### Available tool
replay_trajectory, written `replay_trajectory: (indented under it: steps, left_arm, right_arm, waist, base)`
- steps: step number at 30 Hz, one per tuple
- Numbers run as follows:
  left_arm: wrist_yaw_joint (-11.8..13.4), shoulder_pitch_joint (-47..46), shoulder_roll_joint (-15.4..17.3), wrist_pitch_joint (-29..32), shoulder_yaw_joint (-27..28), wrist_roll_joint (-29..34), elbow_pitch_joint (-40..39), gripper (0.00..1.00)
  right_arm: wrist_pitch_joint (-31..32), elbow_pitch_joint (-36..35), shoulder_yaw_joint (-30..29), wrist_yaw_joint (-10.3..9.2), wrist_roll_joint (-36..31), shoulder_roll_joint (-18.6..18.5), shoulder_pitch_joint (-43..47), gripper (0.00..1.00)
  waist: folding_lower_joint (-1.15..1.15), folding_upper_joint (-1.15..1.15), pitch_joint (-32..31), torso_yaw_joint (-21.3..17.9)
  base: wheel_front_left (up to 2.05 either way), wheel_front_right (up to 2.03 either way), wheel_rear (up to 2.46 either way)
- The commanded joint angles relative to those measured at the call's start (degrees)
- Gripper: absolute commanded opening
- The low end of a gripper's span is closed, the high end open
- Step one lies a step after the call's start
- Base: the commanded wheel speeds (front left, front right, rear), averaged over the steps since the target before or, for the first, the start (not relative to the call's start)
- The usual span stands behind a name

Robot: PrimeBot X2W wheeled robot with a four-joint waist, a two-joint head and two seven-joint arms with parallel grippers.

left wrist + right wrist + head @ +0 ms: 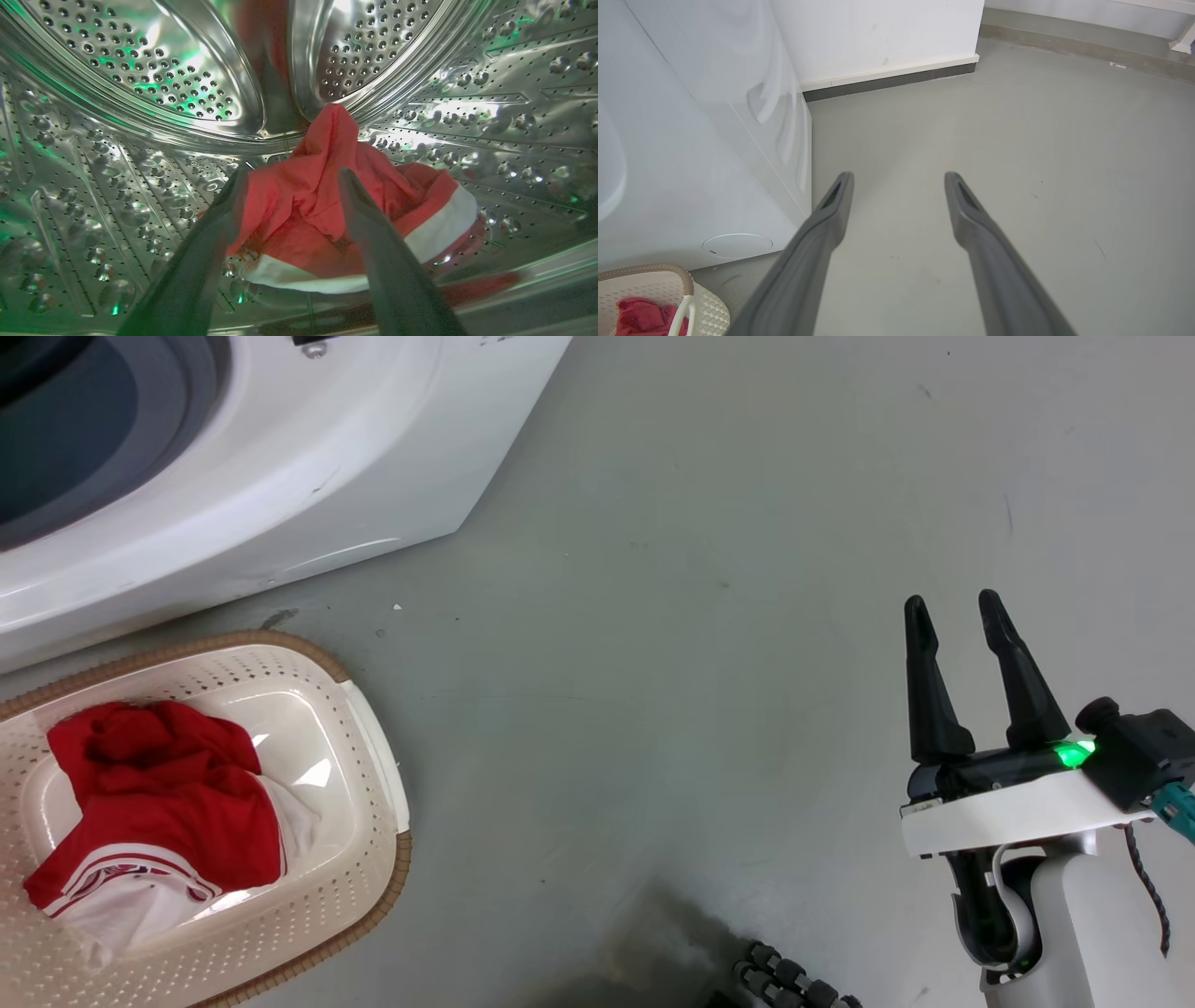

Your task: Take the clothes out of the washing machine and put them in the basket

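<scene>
Inside the washing machine's shiny perforated drum, a red garment with a white band lies heaped on the drum floor. My left gripper is open, its fingers on either side of the heap's near part. Another red-and-white garment lies in the cream, brown-rimmed basket on the floor before the machine; the basket also peeks into the right wrist view. Over bare floor to the right, my right gripper hangs open and holds nothing.
Grey floor stretches between the basket and my right arm. The machine's white side stands to the left of the right gripper, with a white wall and dark skirting behind. A black ribbed cable lies at the bottom edge.
</scene>
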Motion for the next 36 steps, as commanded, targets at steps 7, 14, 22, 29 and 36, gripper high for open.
replay_trajectory:
  steps: [7,14,22,29,36]
  left_arm:
    - [-0.21,-6.12,2.29,7.86,-3.09,1.98,-0.32,1.00]
    - [-1.01,-15.15,3.90,20.19,-6.89,4.05,2.97,1.00]
    - [-1.05,-20.42,1.89,31.50,-8.78,3.08,6.09,1.00]
    - [-0.82,-22.91,0.00,37.97,-10.69,2.97,6.59,1.00]
    - [-0.09,-23.16,-1.73,40.55,-12.04,2.74,6.42,1.00]
  right_arm:
    - [-0.10,0.21,1.41,-0.04,1.34,0.04,-0.66,1.00]
    - [-0.10,1.14,4.17,-0.04,3.96,0.04,-1.75,1.00]
    - [-0.10,1.14,4.13,-0.04,4.46,0.04,-0.75,1.00]
    - [-0.10,0.93,4.51,-0.04,4.89,0.03,-0.83,1.00]
    - [-0.10,0.65,4.66,-0.04,5.46,0.03,-0.35,1.00]
  waist:
    - [0.00,0.00,2.13,-1.74]
    - [0.00,0.00,5.60,-5.18]
    - [0.00,0.00,6.99,-5.35]
    - [0.00,0.00,8.28,-5.06]
    - [0.00,0.00,9.07,-4.92]
  base:
    - [0.00,0.00,0.00]
    - [0.00,0.00,0.00]
    - [0.00,0.00,0.00]
    - [0.00,0.00,0.00]
    - [0.00,0.00,0.00]
